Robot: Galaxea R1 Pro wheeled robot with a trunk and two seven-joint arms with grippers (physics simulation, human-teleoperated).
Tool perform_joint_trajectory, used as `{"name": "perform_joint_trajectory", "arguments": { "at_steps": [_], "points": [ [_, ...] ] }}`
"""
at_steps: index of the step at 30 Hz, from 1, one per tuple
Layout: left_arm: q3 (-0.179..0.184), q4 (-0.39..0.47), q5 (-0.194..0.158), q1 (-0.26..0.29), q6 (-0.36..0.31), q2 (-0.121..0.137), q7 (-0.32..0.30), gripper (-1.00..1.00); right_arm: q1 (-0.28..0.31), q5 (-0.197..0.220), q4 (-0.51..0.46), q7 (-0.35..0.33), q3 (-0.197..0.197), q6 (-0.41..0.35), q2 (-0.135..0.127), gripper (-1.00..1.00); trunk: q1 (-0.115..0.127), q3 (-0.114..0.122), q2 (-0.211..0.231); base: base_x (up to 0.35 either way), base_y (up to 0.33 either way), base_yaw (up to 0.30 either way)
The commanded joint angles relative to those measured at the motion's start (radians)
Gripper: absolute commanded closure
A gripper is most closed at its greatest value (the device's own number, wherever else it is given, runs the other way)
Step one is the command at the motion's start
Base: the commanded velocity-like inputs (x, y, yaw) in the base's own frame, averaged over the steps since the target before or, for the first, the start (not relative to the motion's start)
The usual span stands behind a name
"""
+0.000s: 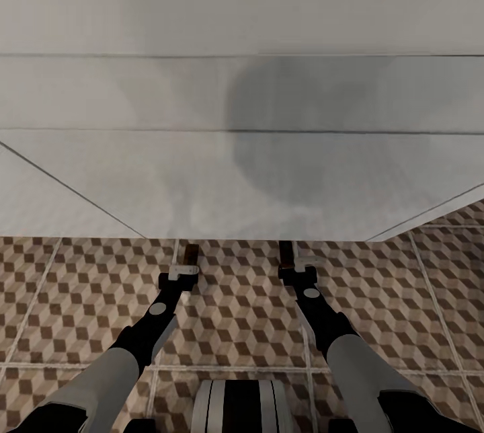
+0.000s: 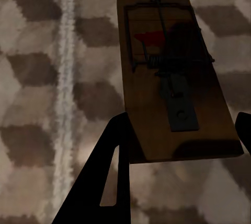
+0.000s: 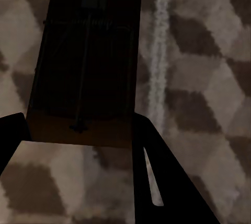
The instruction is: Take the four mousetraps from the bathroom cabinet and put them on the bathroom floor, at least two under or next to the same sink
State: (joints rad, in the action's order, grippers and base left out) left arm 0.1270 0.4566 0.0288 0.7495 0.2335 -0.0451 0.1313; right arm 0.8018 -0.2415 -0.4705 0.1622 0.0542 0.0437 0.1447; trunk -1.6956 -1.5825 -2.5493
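Both arms reach forward over the bathroom floor, side by side, toward the lower edge of the sink, which spans the scene ahead. The left gripper carries a mousetrap between its fingers, jutting forward above the tiles. The right gripper carries a second mousetrap likewise (both board tips lie just short of the sink's front edge).

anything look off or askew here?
Nothing stands out. Each gripper, left and right, holds a mousetrap (left one, right one) between its fingers over the bathroom floor, at the white basin's front edge. No spill, no damage visible.
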Motion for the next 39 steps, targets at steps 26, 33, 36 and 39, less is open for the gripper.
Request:
{"name": "perform_joint_trajectory", "arguments": {
  "at_steps": [26,33,36,39],
  "points": [
    [0.006,-0.002,0.000,0.001,0.000,-0.001,0.020,1.00,0.000,-0.006,0.003,-0.001,0.006,0.005,0.001,1.00,0.000,0.000,0.000,0.035,0.000,0.000],
    [0.006,-0.002,0.002,0.001,0.002,-0.001,0.020,1.00,0.000,-0.006,0.003,-0.002,0.006,0.005,0.001,1.00,0.000,0.000,0.000,0.212,0.000,0.000],
    [0.006,-0.002,0.002,0.001,0.003,-0.001,0.021,1.00,0.000,-0.006,0.003,-0.003,0.006,0.005,0.001,1.00,0.000,0.000,0.000,0.057,0.000,0.000],
    [0.006,-0.002,0.002,0.001,0.003,-0.001,0.021,1.00,0.000,-0.006,0.003,-0.003,0.006,0.005,0.001,1.00,0.000,0.000,0.000,0.021,0.000,0.000]
  ]
}}
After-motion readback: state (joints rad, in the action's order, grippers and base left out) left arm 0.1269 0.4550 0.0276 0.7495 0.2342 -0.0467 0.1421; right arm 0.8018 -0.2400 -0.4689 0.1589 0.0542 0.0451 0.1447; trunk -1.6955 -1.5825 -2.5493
